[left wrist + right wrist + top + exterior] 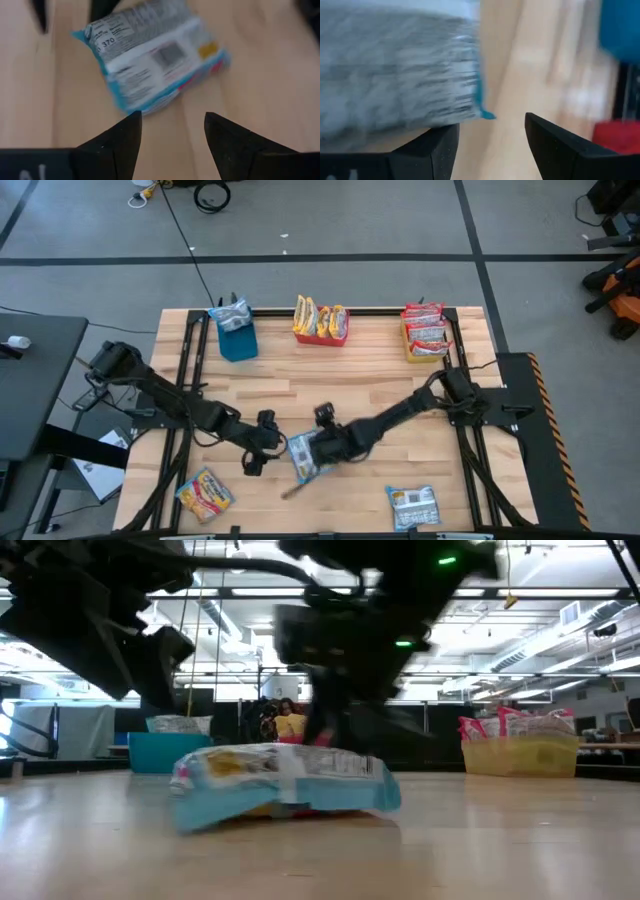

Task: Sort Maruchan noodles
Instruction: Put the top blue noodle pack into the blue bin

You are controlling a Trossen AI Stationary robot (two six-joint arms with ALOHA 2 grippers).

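A blue-and-white noodle packet (303, 457) lies flat on the wooden table (300, 380) near its near edge, between my two grippers; it also shows in the low view (285, 780). My left gripper (258, 448) is open just to its left, with the packet (150, 55) ahead of the fingers and a strip of bare wood between. My right gripper (322, 442) is open at the packet's right end, and the packet (395, 70) fills the view beside one finger. Another blue packet (412, 505) and a yellow-orange one (205, 492) lie by the near edge. My right gripper (492, 130) has one finger (437, 145) right against the packet's edge (470, 110). I cannot tell whether it touches. The packet lies on the table, outside the gap between the fingers.
Three bins stand along the far edge: blue (237, 335) with blue packets, red (320, 325) with yellow-orange packets, yellow (425, 338) with red-and-white packets. Bare wood lies between the bins and the grippers. A person shows far behind the table (290, 722).
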